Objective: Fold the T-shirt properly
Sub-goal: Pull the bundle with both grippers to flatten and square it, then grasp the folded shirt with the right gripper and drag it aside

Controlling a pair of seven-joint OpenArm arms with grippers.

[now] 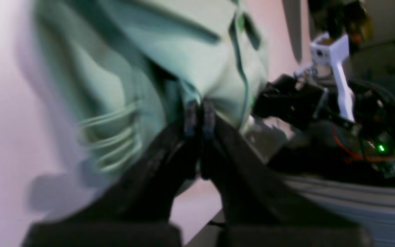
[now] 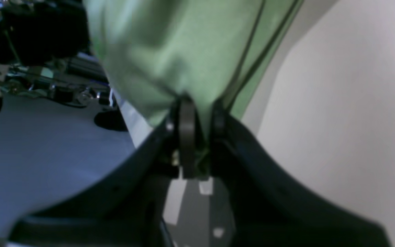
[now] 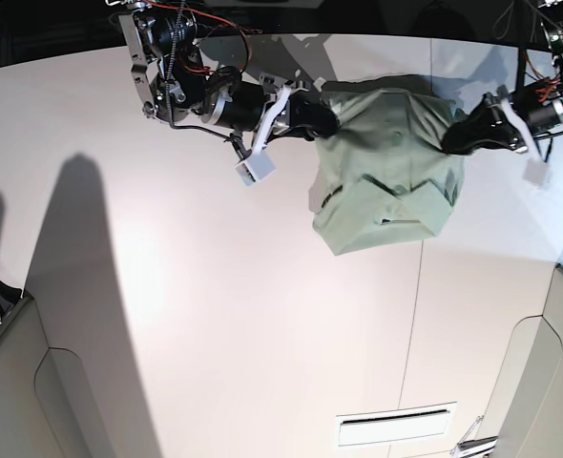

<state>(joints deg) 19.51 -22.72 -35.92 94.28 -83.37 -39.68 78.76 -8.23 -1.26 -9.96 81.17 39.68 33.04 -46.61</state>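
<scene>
The pale green shirt (image 3: 386, 181) hangs bunched above the white table, strung between both arms. In the base view my right gripper (image 3: 325, 120) holds its left upper edge and my left gripper (image 3: 450, 139) holds its right upper edge. Seen from the left wrist, the black fingers of my left gripper (image 1: 199, 118) are pressed together on a fold of the blurred shirt (image 1: 170, 51). The right wrist view has my right gripper (image 2: 199, 118) shut on green cloth (image 2: 183, 48) beside a dark seam. The shirt's lower part sags in loose folds.
The white table (image 3: 215, 286) has a thin seam line (image 3: 417, 315) and a slot (image 3: 394, 427) near the front. Grey panels (image 3: 33, 401) stand at the front corners. The right arm's white camera mount (image 1: 338, 68) shows in the left wrist view.
</scene>
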